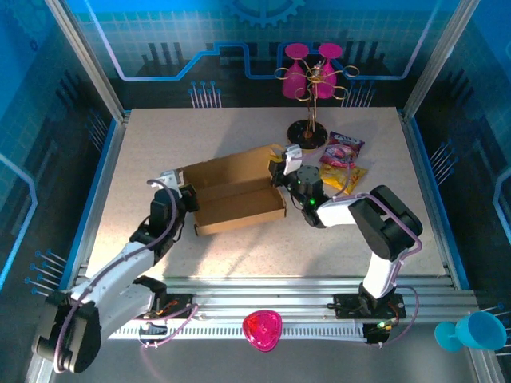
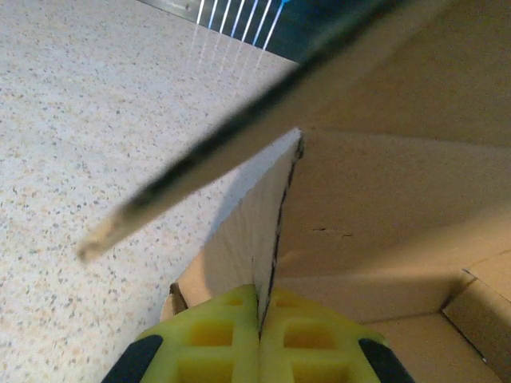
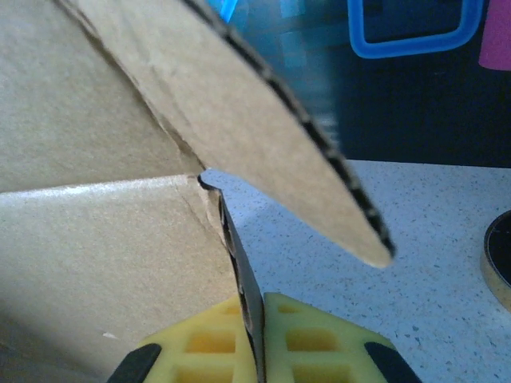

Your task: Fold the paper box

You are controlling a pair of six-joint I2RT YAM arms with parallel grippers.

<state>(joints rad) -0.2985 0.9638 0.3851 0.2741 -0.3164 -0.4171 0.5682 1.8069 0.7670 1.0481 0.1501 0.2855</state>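
The paper box (image 1: 235,195) is plain brown cardboard, lying mid-table as an open tray with its lid flap raised behind it. My left gripper (image 1: 185,198) is at the box's left end, shut on the lid's left side flap (image 2: 255,231); its yellow fingertips (image 2: 215,335) pinch the cardboard edge. My right gripper (image 1: 281,171) is at the box's right end, shut on the lid's right side flap (image 3: 239,263), with yellow fingertips (image 3: 311,339) either side of it. The lid flap (image 3: 239,112) leans over both wrist views.
Yellow and purple snack bags (image 1: 342,163) lie right of the box. A black-based stand with pink cups (image 1: 310,80) is behind them. A pink dish (image 1: 263,329) and a blue cup (image 1: 471,331) sit off the table's front rail.
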